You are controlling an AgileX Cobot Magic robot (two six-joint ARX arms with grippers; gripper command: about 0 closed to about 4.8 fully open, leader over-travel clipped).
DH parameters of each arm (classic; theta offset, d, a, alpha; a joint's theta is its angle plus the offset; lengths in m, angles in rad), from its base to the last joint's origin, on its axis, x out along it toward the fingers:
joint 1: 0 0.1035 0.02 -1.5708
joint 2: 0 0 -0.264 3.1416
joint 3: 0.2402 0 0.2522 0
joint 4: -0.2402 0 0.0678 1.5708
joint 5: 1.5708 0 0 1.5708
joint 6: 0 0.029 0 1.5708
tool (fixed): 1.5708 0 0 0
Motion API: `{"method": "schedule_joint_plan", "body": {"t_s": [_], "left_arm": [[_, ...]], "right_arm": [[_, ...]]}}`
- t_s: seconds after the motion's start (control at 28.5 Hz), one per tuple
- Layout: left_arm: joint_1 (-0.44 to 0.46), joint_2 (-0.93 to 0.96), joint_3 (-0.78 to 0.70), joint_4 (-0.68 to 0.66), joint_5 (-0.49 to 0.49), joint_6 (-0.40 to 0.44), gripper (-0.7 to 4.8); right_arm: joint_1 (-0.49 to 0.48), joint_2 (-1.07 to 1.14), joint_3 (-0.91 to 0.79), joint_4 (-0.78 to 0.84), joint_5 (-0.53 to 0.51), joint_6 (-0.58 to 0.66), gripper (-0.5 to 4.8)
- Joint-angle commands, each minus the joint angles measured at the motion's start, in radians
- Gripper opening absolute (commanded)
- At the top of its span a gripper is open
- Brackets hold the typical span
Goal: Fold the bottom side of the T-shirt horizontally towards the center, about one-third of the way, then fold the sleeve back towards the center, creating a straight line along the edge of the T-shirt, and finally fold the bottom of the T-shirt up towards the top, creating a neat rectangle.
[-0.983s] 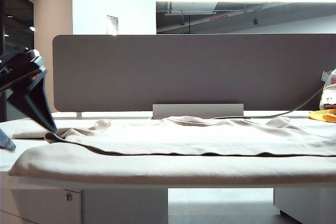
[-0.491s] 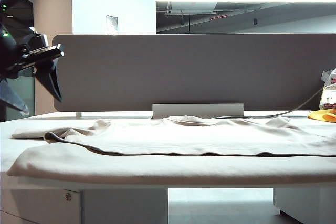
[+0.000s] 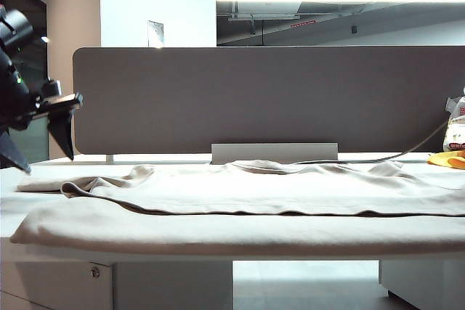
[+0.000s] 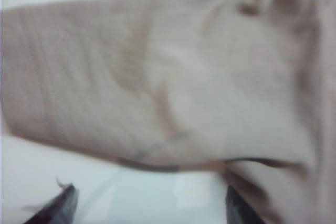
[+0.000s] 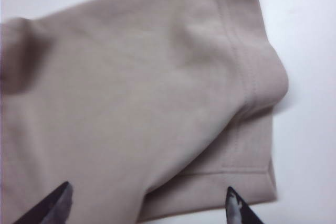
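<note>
The beige T-shirt [image 3: 276, 194] lies spread across the table with one layer folded over itself; its front edge hangs over the table's front. My left gripper [image 3: 40, 147] hovers open above the shirt's left end, touching nothing. In the left wrist view that gripper [image 4: 149, 211] stands open over bare table beside a sleeve [image 4: 121, 82] with a stitched cuff. My right gripper [image 5: 147, 208] is open just above a folded corner of the T-shirt [image 5: 131, 108], whose stitched hem [image 5: 242, 72] runs along the edge. The right gripper is out of the exterior view.
A grey partition panel [image 3: 261, 96] stands behind the table. A yellow-and-white bag [image 3: 454, 143] sits at the far right, with a cable [image 3: 378, 159] running toward it. The white table [image 3: 22, 179] shows bare at the left end.
My left gripper has lifted off the shirt's left end, swung up and slightly rightward, then come down a little. The shirt has stayed as it lay.
</note>
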State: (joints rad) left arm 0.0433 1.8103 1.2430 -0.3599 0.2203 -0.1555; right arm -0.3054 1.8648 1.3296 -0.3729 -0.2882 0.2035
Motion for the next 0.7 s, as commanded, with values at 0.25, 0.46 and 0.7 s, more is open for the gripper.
{"method": "schedule_joint_plan", "body": {"t_s": [0.25, 0.46, 0.7], "left_arm": [[0.026, 0.045, 0.088, 0.014, -0.135, 0.077, 3.63], [0.050, 0.080, 0.141, -0.001, -0.142, 0.076, 3.62], [0.050, 0.145, 0.189, -0.030, -0.153, 0.077, 3.63]], "right_arm": [[-0.003, 0.106, 0.095, -0.005, -0.004, -0.021, 3.69], [-0.004, 0.142, 0.121, 0.005, -0.005, -0.021, 3.69], [-0.012, 0.163, 0.151, 0.010, -0.002, -0.021, 3.69]]}}
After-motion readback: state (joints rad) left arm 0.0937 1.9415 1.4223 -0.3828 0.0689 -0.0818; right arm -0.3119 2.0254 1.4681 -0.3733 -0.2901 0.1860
